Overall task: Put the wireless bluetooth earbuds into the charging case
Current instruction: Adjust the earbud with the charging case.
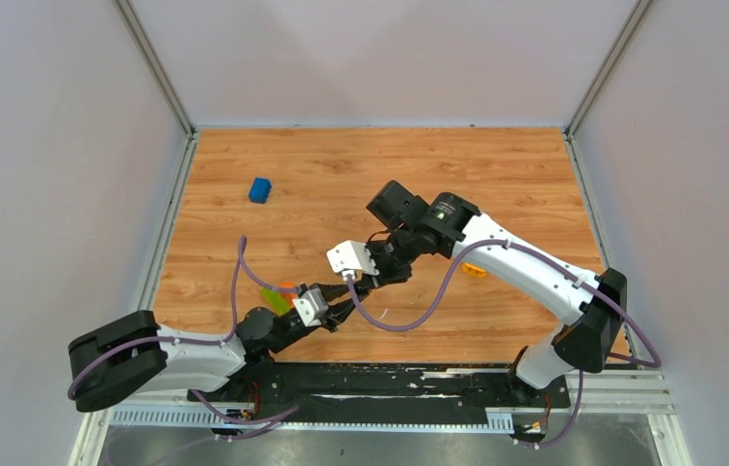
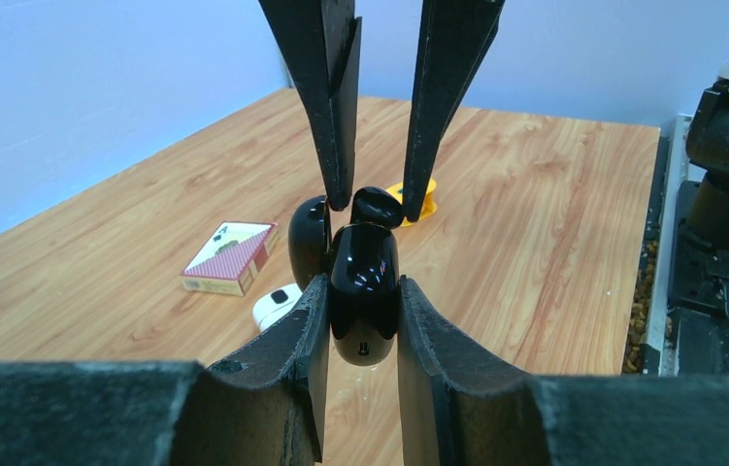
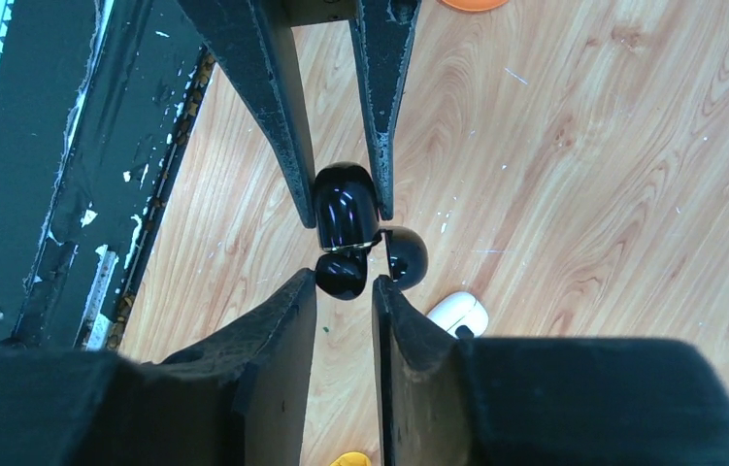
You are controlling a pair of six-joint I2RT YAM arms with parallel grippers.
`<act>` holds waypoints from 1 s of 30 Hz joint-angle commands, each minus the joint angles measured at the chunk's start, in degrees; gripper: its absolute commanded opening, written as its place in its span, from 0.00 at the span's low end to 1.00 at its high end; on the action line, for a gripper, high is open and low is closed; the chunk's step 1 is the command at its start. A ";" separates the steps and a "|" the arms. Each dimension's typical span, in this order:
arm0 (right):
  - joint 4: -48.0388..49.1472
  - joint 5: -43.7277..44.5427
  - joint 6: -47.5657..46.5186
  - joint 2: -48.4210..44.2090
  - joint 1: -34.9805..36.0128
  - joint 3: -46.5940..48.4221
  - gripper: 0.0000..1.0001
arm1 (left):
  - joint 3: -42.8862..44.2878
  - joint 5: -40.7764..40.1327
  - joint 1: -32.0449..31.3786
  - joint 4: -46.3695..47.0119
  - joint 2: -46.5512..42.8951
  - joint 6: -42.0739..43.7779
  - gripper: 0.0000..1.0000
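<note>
My left gripper [image 2: 362,291] is shut on the glossy black charging case [image 2: 364,282] and holds it upright above the table, with its lid [image 2: 309,241] swung open to the side. My right gripper [image 3: 344,286] is opening around one small black earbud [image 3: 341,275] at the open top of the case [image 3: 346,206]. In the left wrist view that earbud [image 2: 377,206] sits between the right fingers, just above the case. The two grippers meet near the table's front middle [image 1: 355,296]. The second earbud does not show.
A small white oval object [image 2: 276,306] and a red-patterned card box [image 2: 231,254] lie on the wooden table under the grippers. A yellow ring [image 2: 421,199] lies beyond them. A blue block [image 1: 260,189] sits at the far left. A green and orange piece [image 1: 278,296] lies beside the left arm.
</note>
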 commanded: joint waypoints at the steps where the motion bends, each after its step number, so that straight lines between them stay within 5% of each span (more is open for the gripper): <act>1: 3.68 2.07 -1.75 -0.22 0.53 0.78 0.29 | -2.46 4.23 -0.07 10.27 1.33 -2.17 0.00; 23: 1.39 3.48 5.53 -6.36 1.99 9.37 0.66 | -3.30 4.85 0.67 15.24 3.00 -4.26 0.00; 30: 2.01 -2.62 11.62 -8.07 -3.32 9.74 0.75 | -3.42 5.55 0.90 16.95 3.92 -6.13 0.00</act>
